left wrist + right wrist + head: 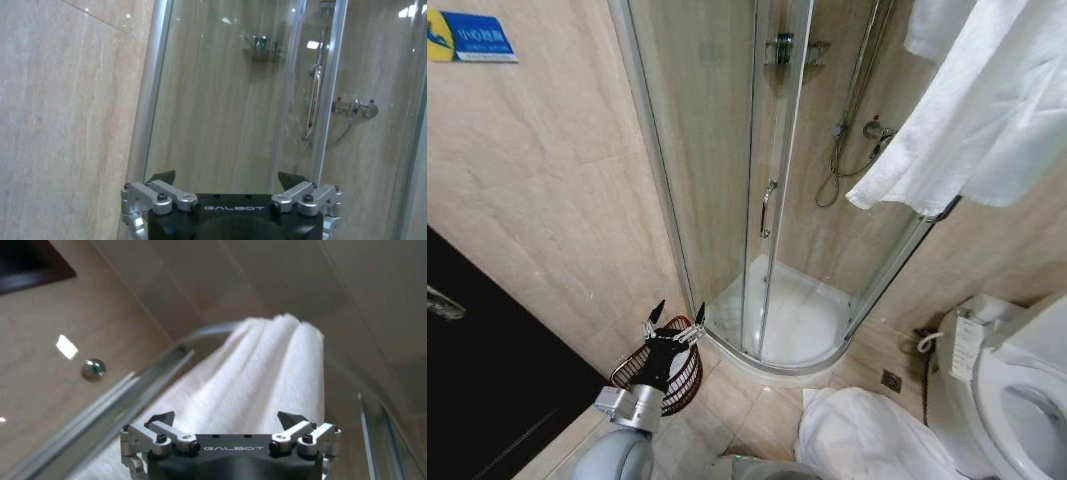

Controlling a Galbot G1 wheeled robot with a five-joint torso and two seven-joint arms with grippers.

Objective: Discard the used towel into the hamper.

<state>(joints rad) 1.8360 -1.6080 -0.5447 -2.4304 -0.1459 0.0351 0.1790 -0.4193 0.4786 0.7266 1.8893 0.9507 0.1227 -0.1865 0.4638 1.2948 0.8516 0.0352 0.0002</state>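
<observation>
At the far left of the head view a dark panel is cut off by the frame edge. Right of it, low and near, the left gripper [674,316] hangs above the hamper [682,378], its two dark fingertips spread apart with nothing between them. The arm hides most of the hamper's rim and inside, so its contents cannot be made out; it stands on the floor tiles just beside the curved base of the shower cabin [772,200]. In the left wrist view the same gripper [227,178] faces the glass shower door [220,100], fingers parted and empty.

Farther right, a white towel [972,110] hangs over the top edge of the cabin glass, its upper part cut off by the frame. In the right wrist view the right gripper [227,418] points up at this towel [267,375], fingers apart and not touching it. Near the bottom edge a second white towel [867,435] lies crumpled on the floor, beside the toilet [1017,390], which is cut off at the right.
</observation>
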